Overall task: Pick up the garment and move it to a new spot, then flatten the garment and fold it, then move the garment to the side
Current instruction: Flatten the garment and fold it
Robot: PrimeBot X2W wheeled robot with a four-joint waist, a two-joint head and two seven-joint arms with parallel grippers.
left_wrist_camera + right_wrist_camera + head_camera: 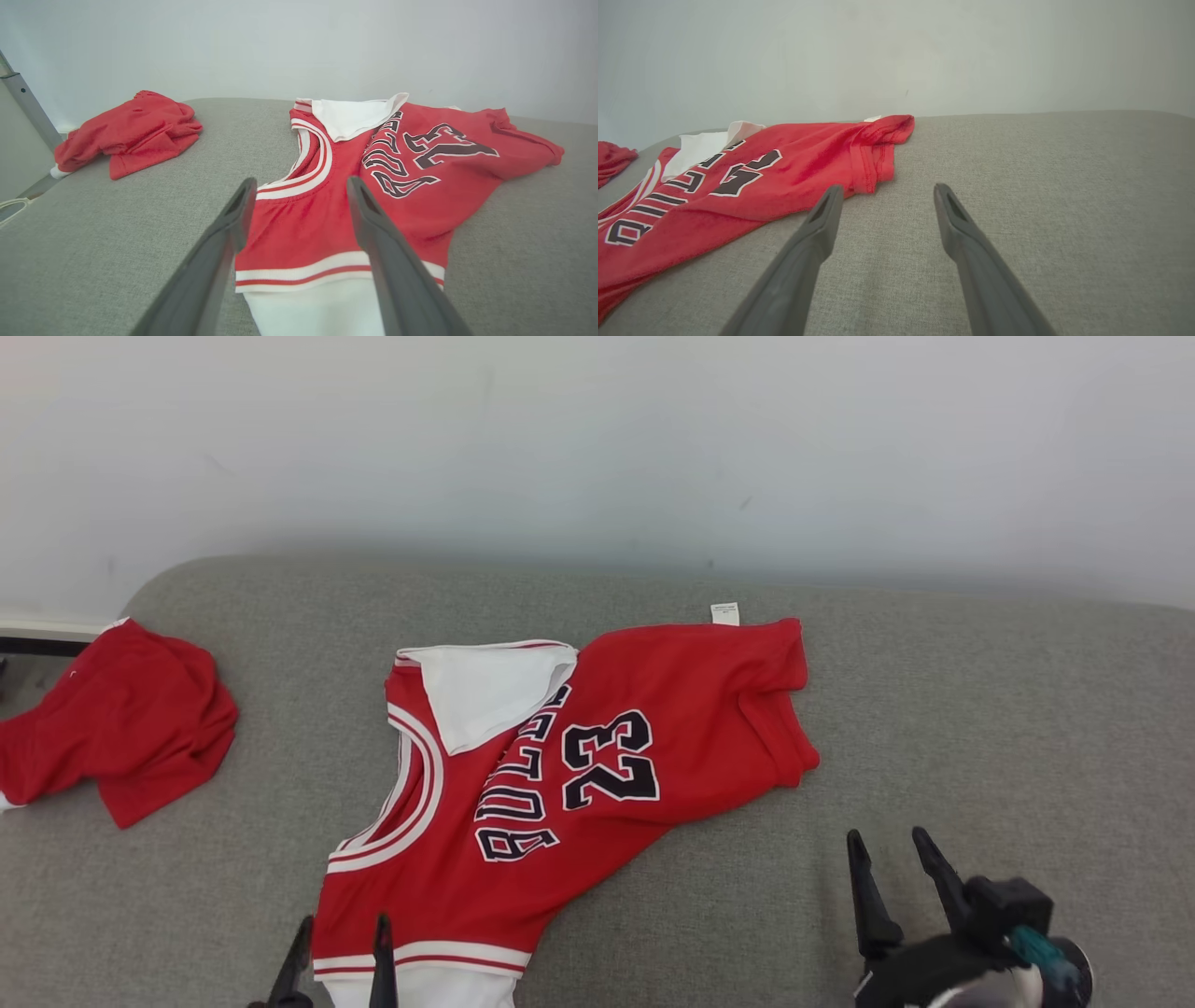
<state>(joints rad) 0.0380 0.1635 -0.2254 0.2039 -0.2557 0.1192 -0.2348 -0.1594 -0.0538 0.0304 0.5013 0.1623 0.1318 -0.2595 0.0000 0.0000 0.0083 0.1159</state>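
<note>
The red Bulls 23 jersey lies mid-way across the grey cushion, slanting from its white-striped near end up to the tagged hem at far right, with a white flap folded over its top. The left gripper stands wide astride that near end. The right gripper is equally wide over bare cushion, holding nothing, and a crumpled red garment sits at the left edge.

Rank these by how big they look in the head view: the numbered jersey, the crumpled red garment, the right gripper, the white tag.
1. numbered jersey
2. crumpled red garment
3. right gripper, though it sits nearest the camera, which enlarges it
4. white tag
</note>
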